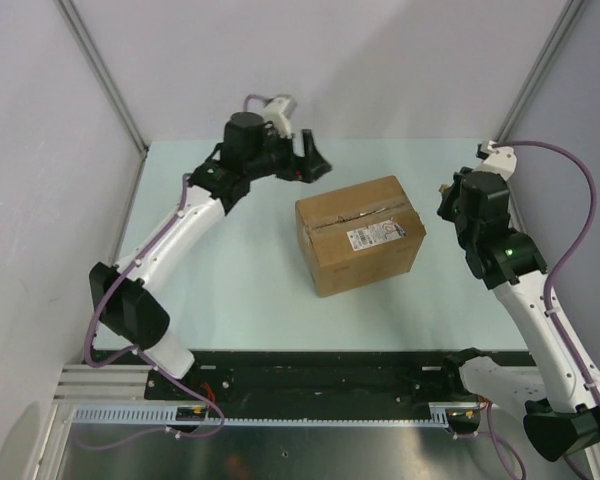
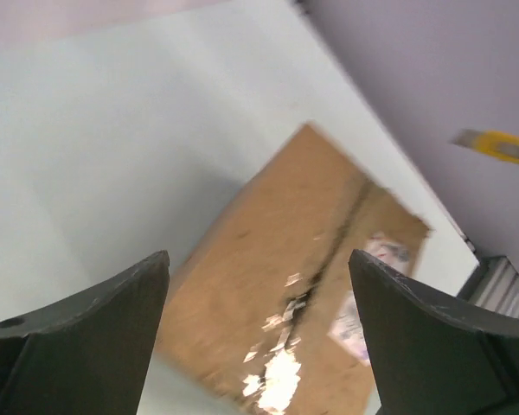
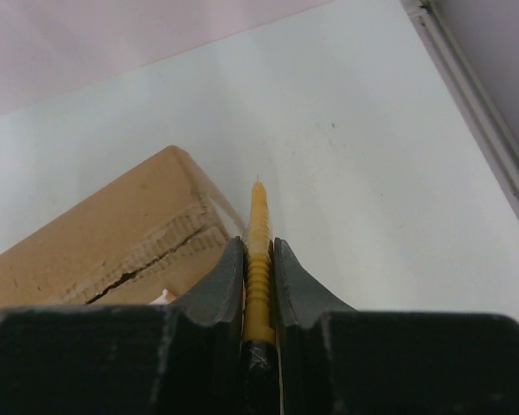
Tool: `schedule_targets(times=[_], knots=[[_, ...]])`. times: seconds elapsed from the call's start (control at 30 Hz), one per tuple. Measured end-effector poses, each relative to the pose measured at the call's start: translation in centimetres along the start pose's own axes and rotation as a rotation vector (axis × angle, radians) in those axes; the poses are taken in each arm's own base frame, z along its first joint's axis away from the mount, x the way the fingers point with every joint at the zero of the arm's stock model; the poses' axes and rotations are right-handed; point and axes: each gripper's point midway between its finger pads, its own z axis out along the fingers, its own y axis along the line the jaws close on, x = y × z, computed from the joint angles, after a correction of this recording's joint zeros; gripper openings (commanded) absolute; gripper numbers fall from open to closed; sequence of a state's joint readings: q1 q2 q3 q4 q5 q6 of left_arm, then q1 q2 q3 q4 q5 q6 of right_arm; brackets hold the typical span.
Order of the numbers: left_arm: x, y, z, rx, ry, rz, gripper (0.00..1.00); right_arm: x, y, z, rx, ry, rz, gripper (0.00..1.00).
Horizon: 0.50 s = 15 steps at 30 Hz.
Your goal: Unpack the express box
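Top external first: looking down on the box [image 1: 360,235] right in the middle of the table [image 1: 230,280], turned a little askew, flaps down, dark seam running along the top and a white label [image 1: 374,236] just beside it. Off the far left corner of the box, spotting the left gripper [image 1: 312,158], near but not touching. Switching to the left wrist: jaws spread wide, nothing between them, staring down across the box top, shiny tape glinting along the seam. Up in the right corner of that view, catching a yellow knife [image 2: 500,147]. Now the right wrist: right gripper [image 3: 258,244] clamped tight on that knife, ribbed yellow body squeezed between the fingers [image 3: 221,281], tip poking forward, just beside the box's corner, over bare table. Not touching the cardboard, only close to it.
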State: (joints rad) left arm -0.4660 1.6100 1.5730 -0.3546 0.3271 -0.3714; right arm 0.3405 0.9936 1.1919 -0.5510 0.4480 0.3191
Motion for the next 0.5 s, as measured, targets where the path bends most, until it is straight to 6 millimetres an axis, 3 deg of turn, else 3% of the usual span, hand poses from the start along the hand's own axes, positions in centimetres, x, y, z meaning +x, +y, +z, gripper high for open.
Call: schedule_targets(times=[0.07, 0.13, 0.2, 0.27, 0.37, 0.5], knots=[[-1.0, -4.4, 0.3, 0.076, -0.04, 0.109, 0.9, -0.1, -0.8, -0.1, 0.033, -0.004, 0.017, 0.0], [-0.3, -9.2, 0.9, 0.16, -0.045, 0.203, 0.89, -0.2, -1.5, -0.3, 0.064, -0.01, 0.031, 0.0], [1.5, -12.8, 1.9, 0.225, -0.026, 0.272, 0.86, -0.5, -2.2, -0.5, 0.087, -0.02, 0.044, 0.0], [4.3, -15.1, 3.0, 0.265, 0.023, 0.335, 0.85, -0.7, -2.8, -0.8, 0.104, -0.028, 0.054, 0.0], [7.9, -15.3, 4.3, 0.261, 0.087, 0.41, 0.85, -0.9, -3.3, -1.0, 0.117, -0.034, 0.061, 0.0], [12.4, -12.7, 4.5, 0.198, 0.17, 0.505, 0.85, -0.7, -3.7, -0.9, 0.126, -0.026, 0.062, 0.0]])
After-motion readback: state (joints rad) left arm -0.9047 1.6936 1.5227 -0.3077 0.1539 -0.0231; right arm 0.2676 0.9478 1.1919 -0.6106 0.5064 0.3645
